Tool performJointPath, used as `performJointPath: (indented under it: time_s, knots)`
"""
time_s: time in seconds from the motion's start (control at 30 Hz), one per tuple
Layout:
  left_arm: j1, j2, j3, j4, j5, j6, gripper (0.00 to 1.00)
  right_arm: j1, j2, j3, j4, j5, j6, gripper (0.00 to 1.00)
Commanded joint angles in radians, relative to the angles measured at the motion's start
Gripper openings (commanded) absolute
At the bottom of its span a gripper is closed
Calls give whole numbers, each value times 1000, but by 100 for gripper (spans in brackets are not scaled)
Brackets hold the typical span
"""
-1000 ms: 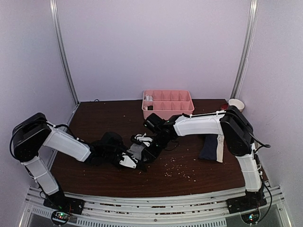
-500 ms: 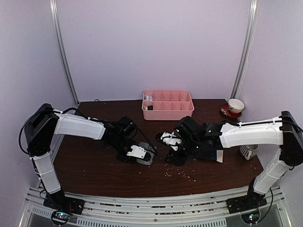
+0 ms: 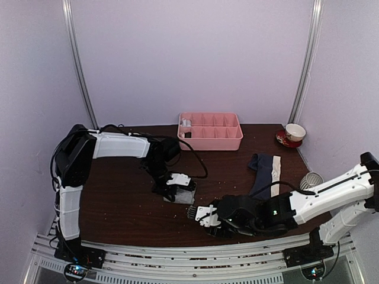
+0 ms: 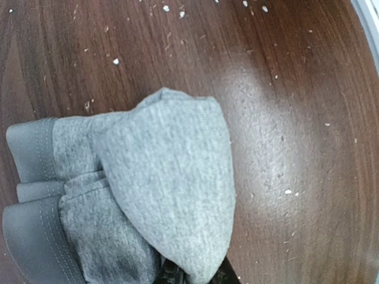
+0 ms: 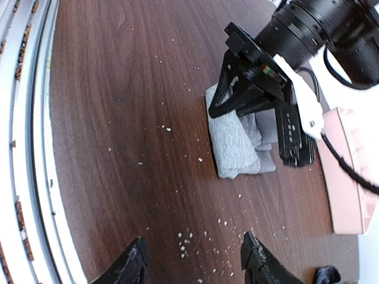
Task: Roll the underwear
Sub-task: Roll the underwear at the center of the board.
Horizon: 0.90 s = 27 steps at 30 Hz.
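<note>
The grey underwear (image 3: 183,197) lies as a compact roll on the dark wood table, its dark waistband showing at the left of the left wrist view beside the grey cloth (image 4: 166,189). My left gripper (image 3: 173,190) stands on the roll's far side, shut on a fold of it; only dark fingertips (image 4: 172,275) show under the cloth. The right wrist view has the roll (image 5: 234,145) beneath the left gripper (image 5: 231,111). My right gripper (image 3: 204,216) hovers low near the front edge, open and empty (image 5: 195,266). The navy underwear (image 3: 262,171) lies flat at the right, cream waistband alongside.
A pink compartment tray (image 3: 210,139) sits at the back centre, its edge in the right wrist view (image 5: 346,177). A cup on a saucer (image 3: 294,131) stands back right, a ribbed metal object (image 3: 311,179) below it. White crumbs (image 3: 224,211) dot the table. The front rail (image 5: 23,118) runs along the near edge.
The right arm has pulled back from the table's middle to the front edge and its jaws have widened. The left gripper has stayed in about the same place with the grey roll. The navy underwear now shows uncovered.
</note>
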Motion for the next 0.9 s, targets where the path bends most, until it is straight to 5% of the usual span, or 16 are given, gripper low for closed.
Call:
performJointPath:
  time_s: [0.0,0.3,0.6,0.87]
  knots:
    - [-5,98,30,-126,24,-38,13,10,191,128,48,182,-133,55]
    - [-4,150,70,-155,32,-31,12,-81,543,420,-24,190,-232,54]
    - [-4,152,64,-152,31,-22,10,-169,641,503,-66,154,-234,54]
    - [-4,149,62,-135,19,-31,11,-191,649,512,-109,21,-184,10]
